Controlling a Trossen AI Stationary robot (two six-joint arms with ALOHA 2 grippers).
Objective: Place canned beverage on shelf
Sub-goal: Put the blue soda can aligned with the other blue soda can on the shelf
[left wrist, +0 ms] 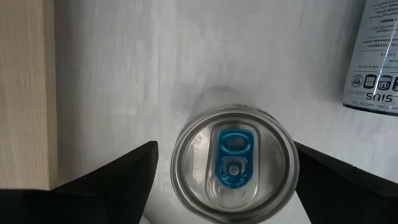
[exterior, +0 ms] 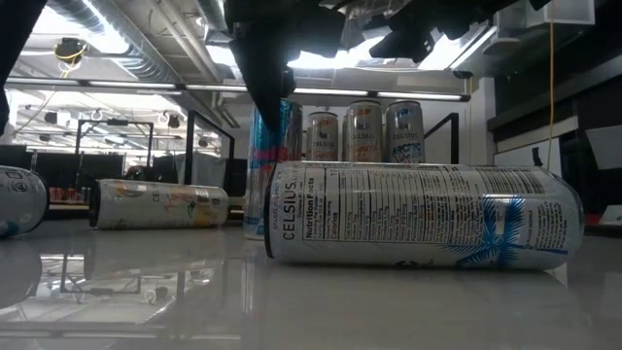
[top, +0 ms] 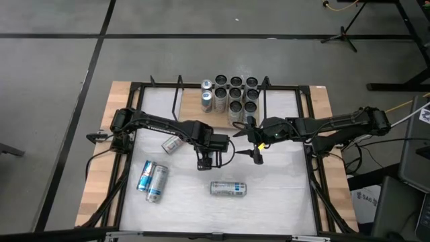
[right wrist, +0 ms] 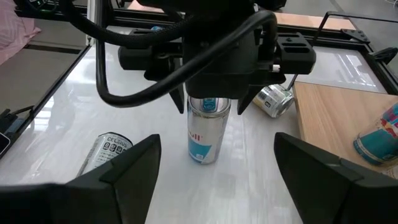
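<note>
A slim silver-and-blue beverage can [right wrist: 208,134] stands upright on its base on the white tabletop, just in front of the shelf. Its blue pull tab [left wrist: 233,155] shows from above. My left gripper [left wrist: 225,149] points straight down over it, open, one finger on each side of the can's top. In the high view that gripper [top: 207,160] hides the can. The shelf [top: 218,115], a light wooden board in a black rod frame, carries several upright cans [top: 235,94]. My right gripper [top: 254,149] hangs open and empty to the right, facing the can.
A Celsius can [top: 228,189] lies on its side toward the near edge. Two more cans [top: 152,180] lie at the near left, and another can [top: 171,144] lies beside the left arm. Black frame rails [top: 311,168] border the tabletop.
</note>
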